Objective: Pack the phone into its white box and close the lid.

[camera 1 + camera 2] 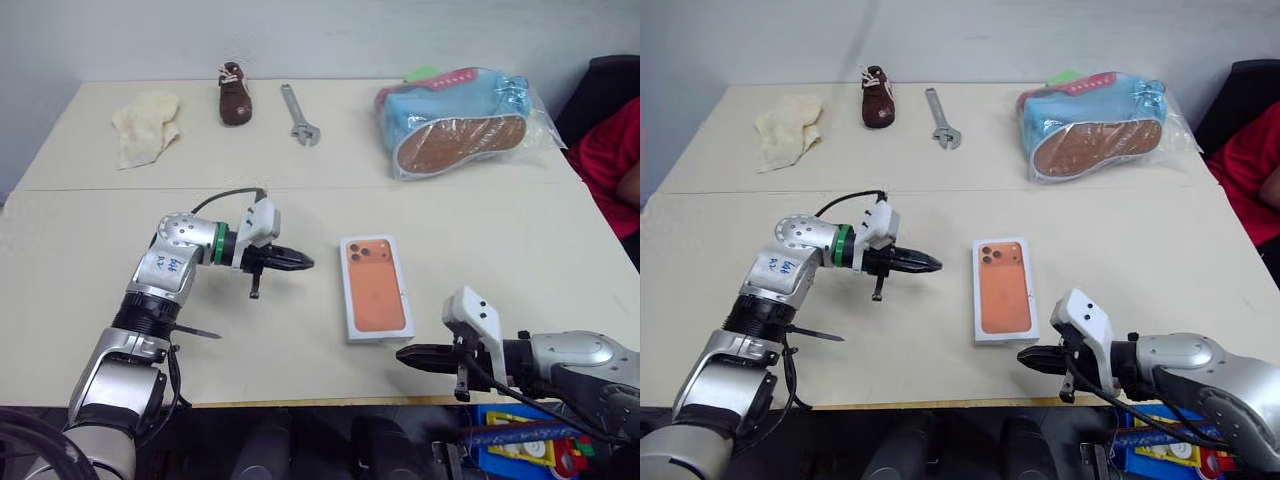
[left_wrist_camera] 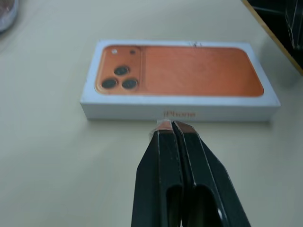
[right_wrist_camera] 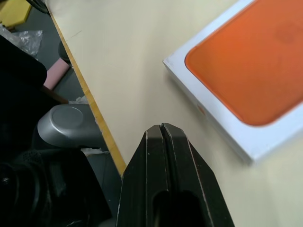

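The white box (image 1: 378, 334) lies closed in the middle of the near table. Its lid (image 1: 376, 285) sits on top, the orange phone picture facing up. The phone itself is hidden. My left gripper (image 1: 305, 262) hovers just left of the box, shut and empty, pointing at its long side; in the left wrist view its fingertips (image 2: 163, 126) are a little short of the box wall (image 2: 180, 113). My right gripper (image 1: 402, 354) is shut and empty near the table's front edge, just off the box's near right corner (image 3: 251, 151), apart from it.
On the far table lie a crumpled cloth (image 1: 147, 125), a small brown shoe (image 1: 235, 93), a wrench (image 1: 300, 115) and a blue shoe in a plastic bag (image 1: 460, 120). A person in red (image 1: 615, 160) sits at the right. The table's front edge (image 1: 300, 402) is close below the box.
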Tool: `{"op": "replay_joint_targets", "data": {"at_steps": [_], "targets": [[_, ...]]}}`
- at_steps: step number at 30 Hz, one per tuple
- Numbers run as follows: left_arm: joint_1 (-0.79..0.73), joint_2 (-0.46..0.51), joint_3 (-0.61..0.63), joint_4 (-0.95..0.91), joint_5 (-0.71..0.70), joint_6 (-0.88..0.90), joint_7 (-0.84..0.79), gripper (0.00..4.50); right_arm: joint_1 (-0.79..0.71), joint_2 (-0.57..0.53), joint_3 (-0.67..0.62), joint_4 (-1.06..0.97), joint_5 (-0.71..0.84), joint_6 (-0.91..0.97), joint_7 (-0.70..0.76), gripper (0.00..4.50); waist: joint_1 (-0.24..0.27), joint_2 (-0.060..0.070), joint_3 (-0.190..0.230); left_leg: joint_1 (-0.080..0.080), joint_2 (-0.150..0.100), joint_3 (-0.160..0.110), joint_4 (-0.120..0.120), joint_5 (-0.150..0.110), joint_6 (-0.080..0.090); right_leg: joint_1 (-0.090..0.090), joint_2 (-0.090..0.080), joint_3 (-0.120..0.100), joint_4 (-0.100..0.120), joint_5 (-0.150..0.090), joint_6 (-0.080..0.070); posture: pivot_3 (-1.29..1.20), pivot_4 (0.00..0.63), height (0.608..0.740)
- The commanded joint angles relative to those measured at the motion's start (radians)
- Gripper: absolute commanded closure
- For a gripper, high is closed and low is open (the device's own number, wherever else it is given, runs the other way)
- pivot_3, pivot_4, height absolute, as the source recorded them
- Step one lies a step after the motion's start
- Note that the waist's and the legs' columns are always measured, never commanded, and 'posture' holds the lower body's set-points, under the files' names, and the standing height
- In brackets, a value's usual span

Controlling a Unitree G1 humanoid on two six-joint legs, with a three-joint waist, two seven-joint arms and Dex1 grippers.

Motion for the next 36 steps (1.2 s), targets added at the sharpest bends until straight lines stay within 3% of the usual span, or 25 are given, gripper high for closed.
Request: {"op": "replay_joint_targets", "data": {"at_steps": [1,4,8,12,16,19,20,23,26,30,34,36], "targets": [[-0.039,-0.066,0.007,-0.012,-0.030,0.006,0.009,4.50,-0.032,0.068,-0.023,-0.012,0.044,-0.029,0.011,4.49,0.003,0.000,0.000,0.000,-0.001,0.000,0.000,0.000,0.000,0.000,-0.001,0.000,0.000,0.000,0.000,0.00,0.150,0.740],[-0.067,-0.131,-0.005,0.004,-0.019,0.018,0.030,4.50,-0.079,0.137,-0.031,0.019,0.042,-0.022,-0.045,4.49,0.003,-0.001,0.000,0.000,-0.001,0.000,0.000,0.000,0.000,0.001,-0.001,0.000,-0.001,0.000,0.001,0.00,0.150,0.740],[-0.132,-0.234,-0.058,0.146,0.070,-0.041,0.111,4.50,-0.118,0.135,0.110,0.132,-0.258,-0.091,-0.118,4.49,-0.003,-0.001,0.000,0.000,-0.002,0.001,0.001,0.000,0.000,0.000,0.001,-0.003,0.001,0.000,0.001,0.00,0.150,0.740],[-0.207,-0.282,-0.134,0.371,0.226,-0.138,0.243,4.50,-0.112,0.129,0.215,0.214,-0.434,-0.165,-0.112,4.49,-0.008,-0.001,0.000,0.002,-0.004,0.003,0.000,0.001,0.001,0.000,0.004,-0.005,0.002,0.000,0.001,0.00,0.150,0.740],[-0.251,-0.302,-0.156,0.509,0.282,-0.190,0.288,4.50,-0.083,0.126,0.247,0.235,-0.513,-0.224,-0.086,4.49,-0.008,-0.006,-0.004,0.009,-0.003,0.004,0.000,-0.001,0.004,0.006,0.005,-0.005,0.004,0.001,0.002,0.00,0.150,0.740],[-0.263,-0.290,-0.107,0.517,0.242,-0.190,0.262,4.50,-0.057,0.135,0.198,0.217,-0.518,-0.299,-0.057,4.49,-0.007,-0.005,-0.005,0.020,-0.001,0.004,-0.002,-0.006,0.008,0.019,0.005,-0.005,-0.001,0.001,0.002,0.00,0.150,0.740],[-0.264,-0.270,-0.070,0.495,0.209,-0.171,0.243,4.32,-0.048,0.142,0.150,0.204,-0.483,-0.311,-0.041,4.50,-0.007,-0.005,-0.005,0.019,-0.001,0.003,-0.001,-0.006,0.008,0.018,0.005,-0.004,-0.002,0.001,0.002,0.00,0.150,0.740],[-0.227,-0.177,0.025,0.338,0.086,-0.069,0.107,3.63,-0.009,0.117,0.003,0.162,-0.360,-0.312,0.062,3.95,-0.013,-0.004,-0.003,0.016,-0.001,0.004,-0.002,-0.007,0.007,0.015,0.001,-0.003,-0.002,0.001,0.002,0.00,0.150,0.740],[-0.151,-0.073,0.085,0.131,-0.028,0.103,0.000,2.72,0.031,0.069,-0.109,0.140,-0.279,-0.301,0.170,2.93,-0.020,-0.001,-0.001,0.015,0.001,0.005,-0.002,-0.003,-0.001,0.012,0.002,-0.004,-0.001,0.001,0.002,0.00,0.150,0.740],[0.075,0.211,0.185,-0.252,-0.197,0.325,-0.166,1.45,0.057,-0.034,-0.324,0.198,-0.168,-0.279,0.357,1.55,-0.033,0.003,0.001,0.015,0.003,0.004,-0.003,-0.003,-0.002,0.015,0.002,-0.001,-0.001,0.000,0.001,0.00,0.150,0.740],[0.309,0.459,0.359,-0.494,-0.326,0.504,-0.193,0.27,0.061,-0.155,-0.482,0.322,-0.135,-0.255,0.552,0.21,-0.034,0.005,0.002,0.017,0.005,0.003,-0.003,-0.006,-0.003,0.016,0.002,0.003,-0.006,-0.001,-0.002,0.00,0.150,0.740],[0.415,0.523,0.461,-0.565,-0.346,0.527,-0.160,0.04,0.047,-0.198,-0.510,0.384,-0.166,-0.288,0.612,0.02,-0.026,0.006,0.003,0.018,0.007,0.002,-0.003,-0.011,0.003,0.018,0.002,0.002,-0.006,-0.001,-0.004,0.00,0.150,0.740]]}}
